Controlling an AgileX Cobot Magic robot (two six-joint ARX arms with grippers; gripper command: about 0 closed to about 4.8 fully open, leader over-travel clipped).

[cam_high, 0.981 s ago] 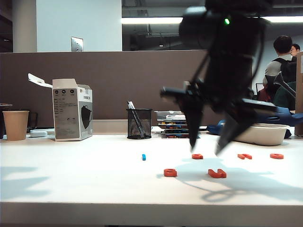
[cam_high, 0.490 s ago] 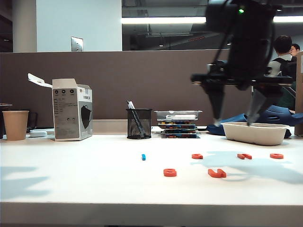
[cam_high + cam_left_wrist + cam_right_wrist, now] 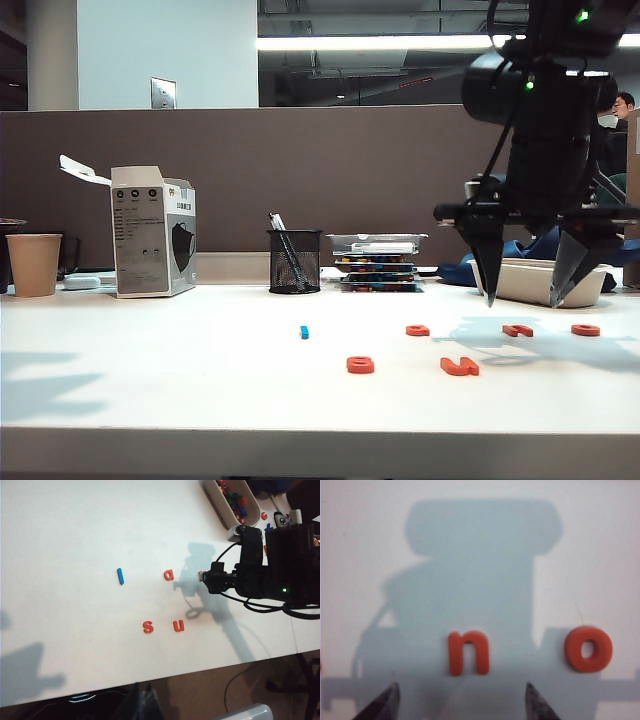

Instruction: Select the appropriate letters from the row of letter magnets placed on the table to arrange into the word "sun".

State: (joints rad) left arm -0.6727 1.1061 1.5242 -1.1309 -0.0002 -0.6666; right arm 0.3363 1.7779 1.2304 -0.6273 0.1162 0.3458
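Exterior view: the right gripper (image 3: pixel 530 295) has shifted from mid-bench toward 3 o'clock since the earlier frames and now hangs above the "n" (image 3: pixel 517 330), jaws spread and empty, no longer above the "u" (image 3: pixel 459 367). On the bench (image 3: pixel 200 390), the "s" (image 3: pixel 360 365) and "u" lie side by side at 6 o'clock of the "a" (image 3: pixel 417 330); all letters are unmoved. The "o" (image 3: pixel 585 329) lies at 3 o'clock of the "n". The left gripper is out of view.
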